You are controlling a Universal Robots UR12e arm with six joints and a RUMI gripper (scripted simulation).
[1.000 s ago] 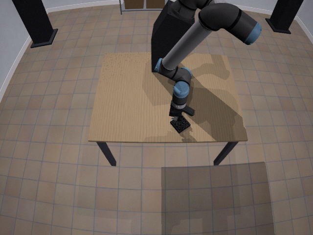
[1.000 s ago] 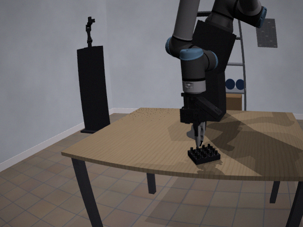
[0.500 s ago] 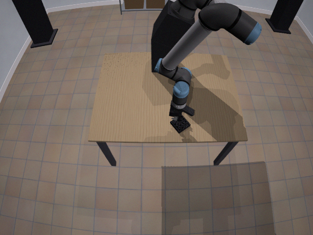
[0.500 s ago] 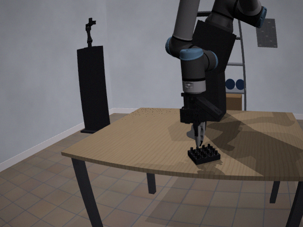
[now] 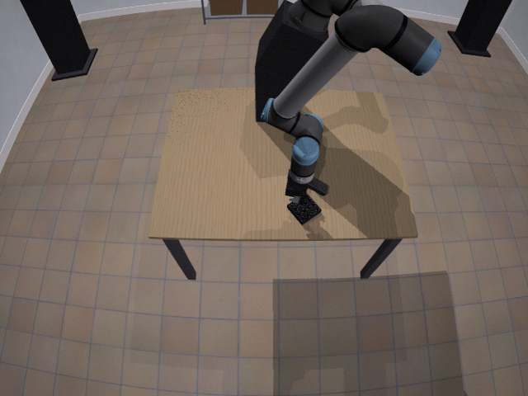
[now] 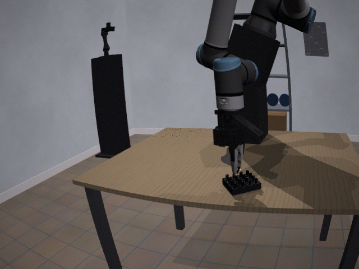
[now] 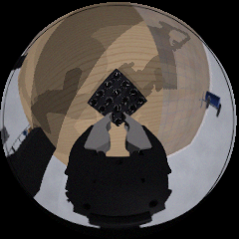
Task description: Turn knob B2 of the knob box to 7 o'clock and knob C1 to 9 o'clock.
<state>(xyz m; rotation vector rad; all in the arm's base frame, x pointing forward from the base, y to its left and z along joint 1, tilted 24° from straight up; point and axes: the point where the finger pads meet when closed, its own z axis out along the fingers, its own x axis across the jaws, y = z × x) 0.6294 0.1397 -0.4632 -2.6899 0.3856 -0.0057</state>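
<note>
Underneath, wooden tabletop (image 5: 213, 170) (image 6: 162, 167) (image 7: 100, 45) over tiled floor (image 5: 213, 341) (image 6: 139, 231)

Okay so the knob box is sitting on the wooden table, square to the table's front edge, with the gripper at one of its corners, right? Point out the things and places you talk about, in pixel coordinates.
Not square: the knob box (image 5: 304, 209) (image 6: 246, 189) (image 7: 118, 95) is turned, a corner toward that edge, as the top view shows.

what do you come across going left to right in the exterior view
A black pedestal with a small arm on top → the claw → the gray wall panel. The knob box sits right under the claw, so I left it out of the order.
</note>
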